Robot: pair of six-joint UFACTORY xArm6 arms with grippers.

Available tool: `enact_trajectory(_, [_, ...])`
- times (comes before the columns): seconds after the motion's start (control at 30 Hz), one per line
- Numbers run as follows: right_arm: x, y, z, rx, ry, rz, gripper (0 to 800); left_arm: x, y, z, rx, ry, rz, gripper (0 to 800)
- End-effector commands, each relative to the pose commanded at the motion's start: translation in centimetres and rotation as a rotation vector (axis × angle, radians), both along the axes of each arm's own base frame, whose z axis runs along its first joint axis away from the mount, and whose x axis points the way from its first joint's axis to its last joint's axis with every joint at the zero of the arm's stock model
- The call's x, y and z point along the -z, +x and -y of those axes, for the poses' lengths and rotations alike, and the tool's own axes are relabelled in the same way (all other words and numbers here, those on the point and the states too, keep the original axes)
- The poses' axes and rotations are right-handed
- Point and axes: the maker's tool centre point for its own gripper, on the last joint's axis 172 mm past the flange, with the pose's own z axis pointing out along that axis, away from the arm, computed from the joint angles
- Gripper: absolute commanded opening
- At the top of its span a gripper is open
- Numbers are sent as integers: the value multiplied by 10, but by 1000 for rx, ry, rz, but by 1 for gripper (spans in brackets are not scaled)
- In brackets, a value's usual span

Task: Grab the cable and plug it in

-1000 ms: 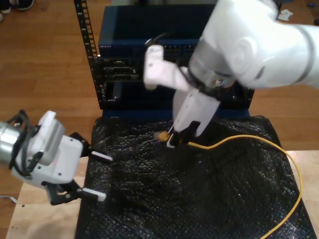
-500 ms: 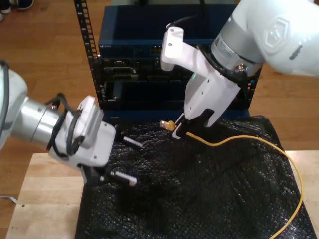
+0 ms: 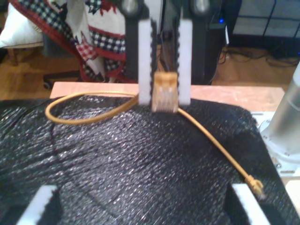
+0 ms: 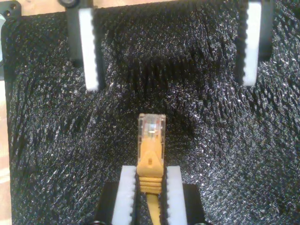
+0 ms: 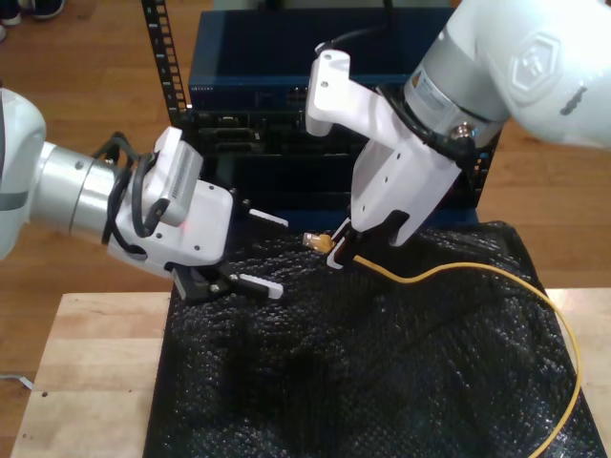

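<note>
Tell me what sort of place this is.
Likely a robotics lab bench for network work: a blue equipment rack, a yellow cable in my second tool, a black padded mat.

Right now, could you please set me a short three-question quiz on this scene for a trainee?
1. True or false: my second gripper is shut on the cable just behind its clear plug.
2. What state is my first gripper in? A: open. B: shut on the cable. C: shut on nothing.
3. Fill in: the mat under the cable is coloured ____.

Key: 1 true; 2 A; 3 black.
</note>
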Motion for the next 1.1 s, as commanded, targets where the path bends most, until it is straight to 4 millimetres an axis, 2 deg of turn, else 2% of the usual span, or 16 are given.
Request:
enact_trajectory(0.23, [1, -1, -1, -3, -1, -3, 7, -27, -6, 11, 27, -70, -23, 769])
enact_trajectory(0.4, [3, -2, -1, -5, -2, -6, 7, -28, -4, 12, 20, -73, -28, 705])
enact_trajectory(0.5, [4, -2, -1, -4, -3, -7, 7, -26, -4, 11, 15, -73, -36, 607])
enact_trajectory(0.57, [5, -3, -1, -4, -4, -9, 7, -26, -4, 11, 16, -73, -34, 589])
enact_trajectory(0.67, [5, -2, -1, -4, -4, -10, 7, -25, -6, 12, 21, -76, -39, 520])
enact_trajectory(1.1, [6, -3, -1, -5, -5, -11, 7, -25, -8, 13, 25, -78, -44, 328])
